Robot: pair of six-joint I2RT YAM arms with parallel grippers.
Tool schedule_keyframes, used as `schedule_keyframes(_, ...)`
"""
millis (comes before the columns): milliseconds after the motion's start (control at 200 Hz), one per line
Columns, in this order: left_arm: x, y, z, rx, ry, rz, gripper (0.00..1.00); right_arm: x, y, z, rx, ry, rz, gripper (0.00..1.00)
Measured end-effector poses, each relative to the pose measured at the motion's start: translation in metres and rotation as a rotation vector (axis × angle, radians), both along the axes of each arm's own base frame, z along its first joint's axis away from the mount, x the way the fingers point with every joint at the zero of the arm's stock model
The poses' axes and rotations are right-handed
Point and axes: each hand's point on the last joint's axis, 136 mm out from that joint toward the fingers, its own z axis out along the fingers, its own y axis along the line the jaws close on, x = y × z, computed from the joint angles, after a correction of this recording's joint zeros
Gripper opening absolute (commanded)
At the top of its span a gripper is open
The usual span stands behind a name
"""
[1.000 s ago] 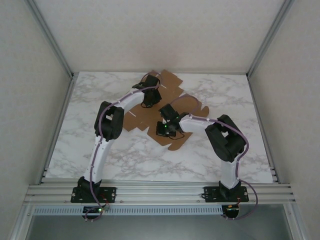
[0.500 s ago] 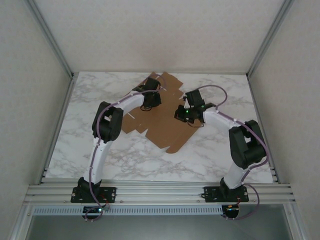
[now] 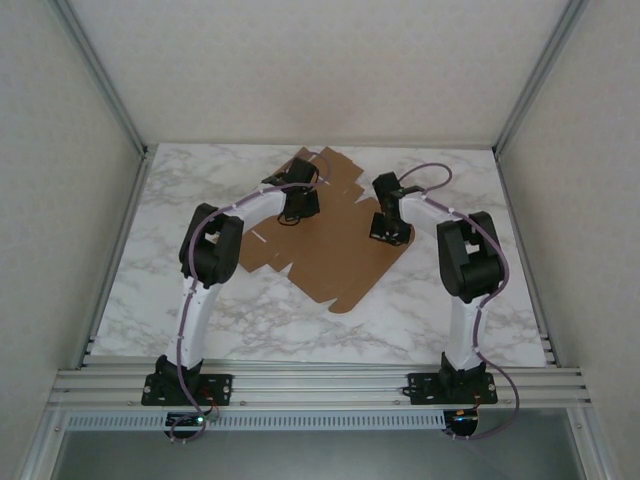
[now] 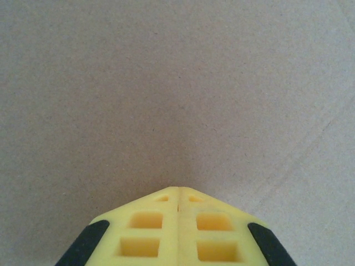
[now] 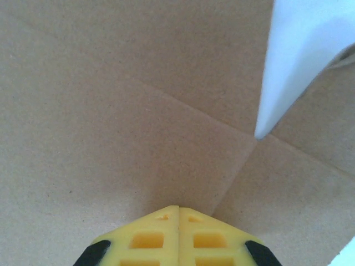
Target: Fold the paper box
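Pinning the paper box (image 3: pixel 330 250) flat to the tabletop (image 3: pixel 200 200), I judge: my left jaws, pressed together, on its far-left panel; my right jaws, likewise closed, at its right-side crease.

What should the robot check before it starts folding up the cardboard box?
1. Cardboard box lying flat on the table: ok.
2. Left tool shut, both halves pressed together: ok.
3. Right tool shut, both halves pressed together: ok.
4. Both tools over the cardboard, the left one near its far part and the right one near its right side: ok.
5. Tool tips touching the cardboard: cannot tell; they look very close.
6. Any flap standing up: not ok, none looks raised.
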Motion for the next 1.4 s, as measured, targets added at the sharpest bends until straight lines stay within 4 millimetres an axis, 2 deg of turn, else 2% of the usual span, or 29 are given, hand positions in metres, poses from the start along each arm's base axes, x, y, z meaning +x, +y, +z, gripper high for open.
schedule_keyframes(105,0.000,-0.001,0.000,-0.004,0.001,-0.002,0.00,-0.011,0.005,0.000,0.030,-0.014,0.019,0.00)
schedule_keyframes(185,0.000,-0.002,0.000,-0.009,0.003,-0.005,0.00,-0.027,0.014,0.000,0.048,-0.012,0.052,0.00)
schedule_keyframes(265,0.000,-0.002,0.001,-0.020,0.005,-0.009,0.00,-0.050,0.031,0.000,0.070,-0.003,0.108,0.00)
schedule_keyframes(426,-0.008,-0.008,0.000,-0.073,0.014,-0.035,0.00,-0.111,0.075,0.000,0.182,0.045,0.250,0.00)
schedule_keyframes(486,-0.015,-0.009,0.000,-0.091,0.019,-0.044,0.00,-0.129,0.083,0.002,0.225,0.075,0.273,0.01)
schedule_keyframes(556,-0.023,-0.009,0.000,-0.105,0.025,-0.052,0.00,-0.137,0.083,0.007,0.257,0.093,0.265,0.03)
schedule_keyframes(616,-0.028,-0.007,0.000,-0.108,0.032,-0.056,0.00,-0.136,0.084,0.015,0.284,0.092,0.250,0.06)
schedule_keyframes(676,-0.035,-0.006,0.000,-0.113,0.041,-0.060,0.00,-0.131,0.085,0.027,0.311,0.084,0.240,0.12)
schedule_keyframes(721,-0.039,-0.005,0.001,-0.116,0.045,-0.063,0.00,-0.127,0.086,0.035,0.324,0.073,0.236,0.19)
schedule_keyframes(781,-0.045,-0.003,0.004,-0.121,0.050,-0.066,0.00,-0.118,0.086,0.048,0.340,0.050,0.231,0.34)
schedule_keyframes(846,-0.046,-0.003,0.013,-0.123,0.039,-0.078,0.03,-0.107,0.085,0.065,0.349,0.010,0.227,0.45)
schedule_keyframes(951,-0.044,-0.004,0.038,-0.134,-0.019,-0.101,0.11,-0.088,0.079,0.090,0.353,-0.076,0.216,0.50)
schedule_keyframes(996,-0.047,-0.003,0.052,-0.144,-0.050,-0.107,0.12,-0.080,0.075,0.097,0.355,-0.103,0.202,0.48)
schedule_keyframes(1026,-0.051,-0.001,0.062,-0.151,-0.072,-0.109,0.12,-0.075,0.072,0.100,0.355,-0.117,0.192,0.41)
schedule_keyframes(1076,-0.056,0.004,0.076,-0.162,-0.101,-0.107,0.09,-0.064,0.065,0.101,0.345,-0.128,0.169,0.22)
schedule_keyframes(1122,-0.059,0.007,0.088,-0.173,-0.126,-0.104,0.06,-0.053,0.060,0.099,0.322,-0.124,0.145,0.00)
schedule_keyframes(1197,-0.058,0.010,0.103,-0.196,-0.157,-0.091,0.02,-0.032,0.054,0.089,0.263,-0.103,0.125,0.00)
schedule_keyframes(1262,-0.059,0.013,0.105,-0.213,-0.169,-0.081,0.01,-0.016,0.053,0.076,0.211,-0.088,0.129,0.00)
schedule_keyframes(1402,-0.075,0.018,0.082,-0.206,-0.129,-0.063,0.00,-0.011,0.042,0.052,0.103,-0.045,0.145,0.00)
